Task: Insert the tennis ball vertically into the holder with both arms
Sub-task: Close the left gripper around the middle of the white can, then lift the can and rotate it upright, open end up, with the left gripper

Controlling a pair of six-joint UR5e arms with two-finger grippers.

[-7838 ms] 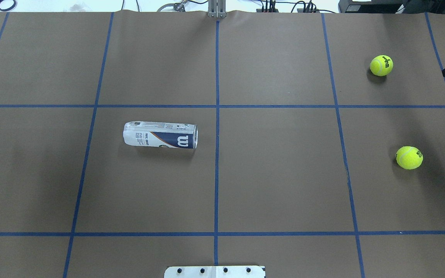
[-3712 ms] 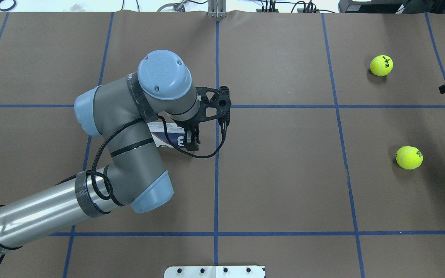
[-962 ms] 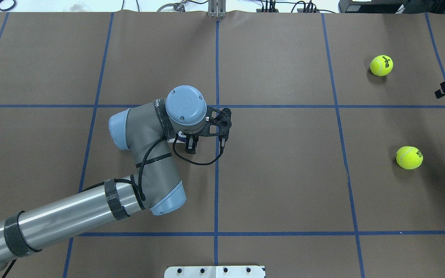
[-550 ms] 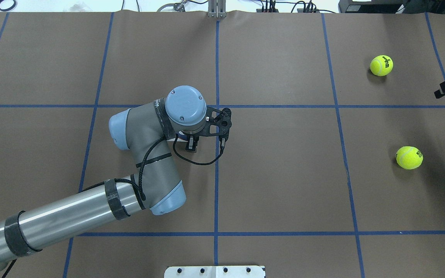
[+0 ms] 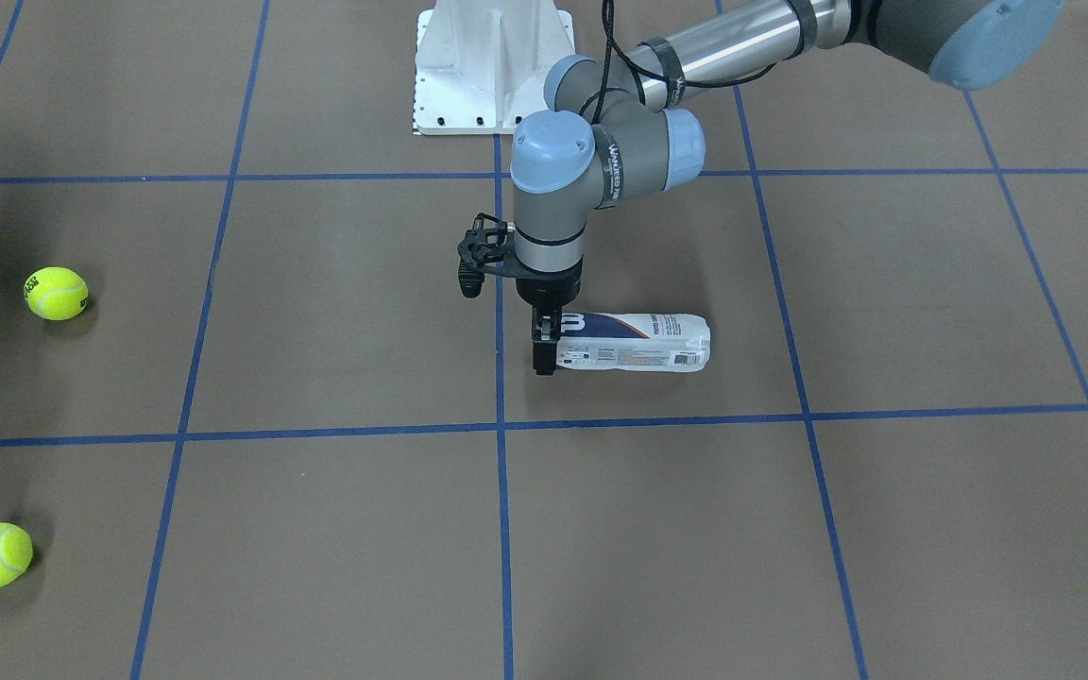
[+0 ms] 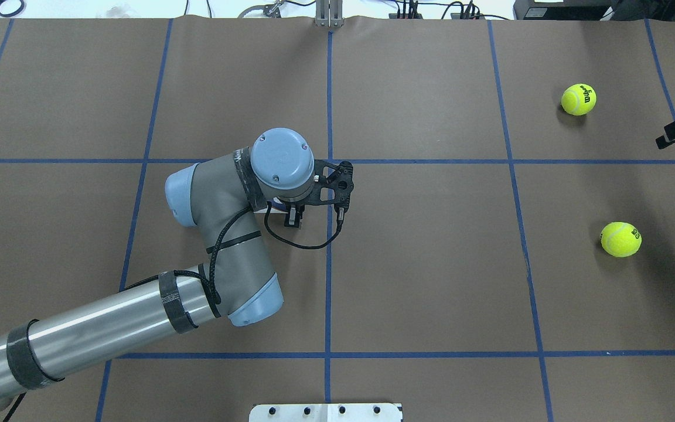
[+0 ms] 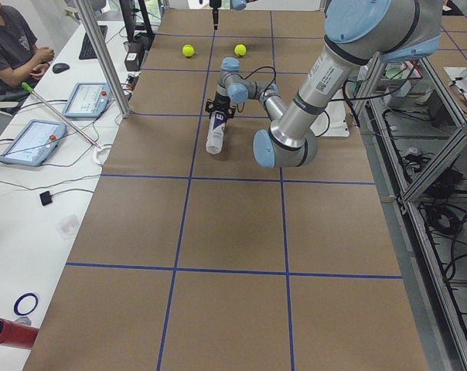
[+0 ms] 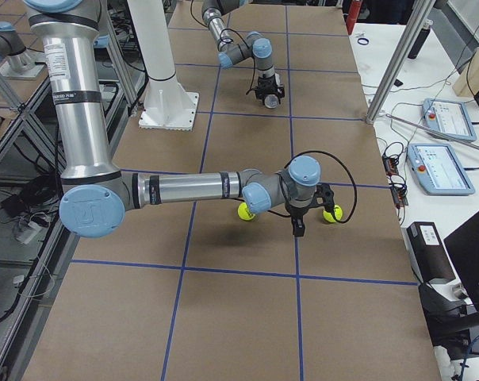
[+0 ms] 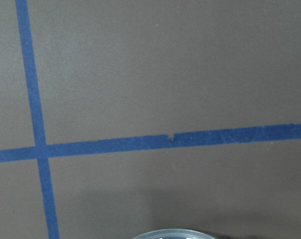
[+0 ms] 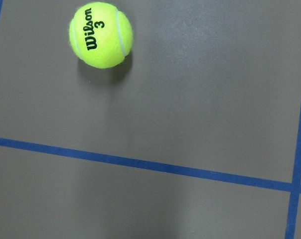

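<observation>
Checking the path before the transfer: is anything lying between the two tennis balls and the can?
Nothing visible lies on the table between the holder and the far ball or the near ball. Only the left claw is there, at the holder's end that faces them.

The can point(image 5: 638, 342) at the matt black left gripper point(image 5: 545, 348) was clear, glossy plastic with a printed label. Beneath lay matt brown paper point(image 5: 336, 312) crossed with smooth blue tape point(image 5: 499, 472). Well away from it, a ball point(image 5: 56, 293) looked fuzzy, like felt.

Bright, even light from above; a soft shadow hugs the tennis ball point(image 10: 100, 35) (wrist views crisp)
</observation>
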